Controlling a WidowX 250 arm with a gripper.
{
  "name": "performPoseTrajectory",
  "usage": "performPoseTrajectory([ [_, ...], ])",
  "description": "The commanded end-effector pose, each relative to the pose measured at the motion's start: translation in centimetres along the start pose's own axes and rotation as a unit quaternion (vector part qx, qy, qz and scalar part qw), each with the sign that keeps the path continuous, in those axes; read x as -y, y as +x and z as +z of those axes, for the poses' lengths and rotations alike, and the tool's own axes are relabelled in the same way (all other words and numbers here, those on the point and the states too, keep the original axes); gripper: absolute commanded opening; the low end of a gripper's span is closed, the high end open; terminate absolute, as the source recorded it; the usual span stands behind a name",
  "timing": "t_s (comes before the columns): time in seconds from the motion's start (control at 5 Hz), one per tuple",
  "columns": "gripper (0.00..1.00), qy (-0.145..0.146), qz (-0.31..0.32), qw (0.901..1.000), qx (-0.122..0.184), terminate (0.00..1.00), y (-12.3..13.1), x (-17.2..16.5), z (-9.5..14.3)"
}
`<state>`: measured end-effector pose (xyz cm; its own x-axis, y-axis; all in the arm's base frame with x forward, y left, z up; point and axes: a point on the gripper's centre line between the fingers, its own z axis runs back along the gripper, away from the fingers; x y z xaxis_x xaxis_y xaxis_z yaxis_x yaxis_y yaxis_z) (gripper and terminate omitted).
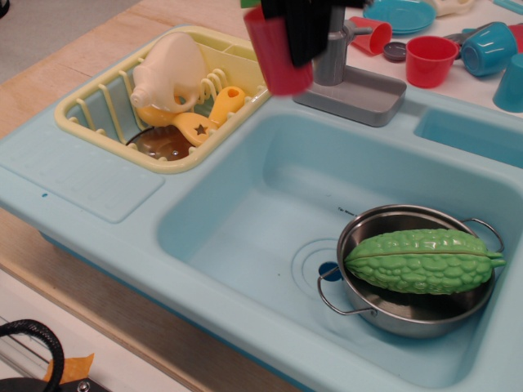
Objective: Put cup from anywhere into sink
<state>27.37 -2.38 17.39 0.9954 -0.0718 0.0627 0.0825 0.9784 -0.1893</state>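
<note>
the cup [276, 55] is gripped in the dark fingers [304, 33] and hangs in the air at the back rim of the sink [245, 237], between the yellow rack [98, 110] and the faucet [335, 49]. by my judgement the pick-up is done; carrying it over the basin, lowering and letting go remain.

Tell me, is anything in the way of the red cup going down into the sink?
Nothing visible blocks it. The cup, held in the fingers, hangs by the sink's back-left edge; the pot sits off at the right.
</note>
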Motion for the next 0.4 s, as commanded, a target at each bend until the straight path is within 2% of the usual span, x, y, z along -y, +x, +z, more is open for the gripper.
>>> performPoseTrajectory([
  [0.0,1.00,-0.027,0.037,0.9981,0.040,0.00,-2.70,1.18,-0.18],
  [0.2,1.00,-0.052,0.042,0.9966,0.049,0.00,-2.94,1.04,-0.52],
])
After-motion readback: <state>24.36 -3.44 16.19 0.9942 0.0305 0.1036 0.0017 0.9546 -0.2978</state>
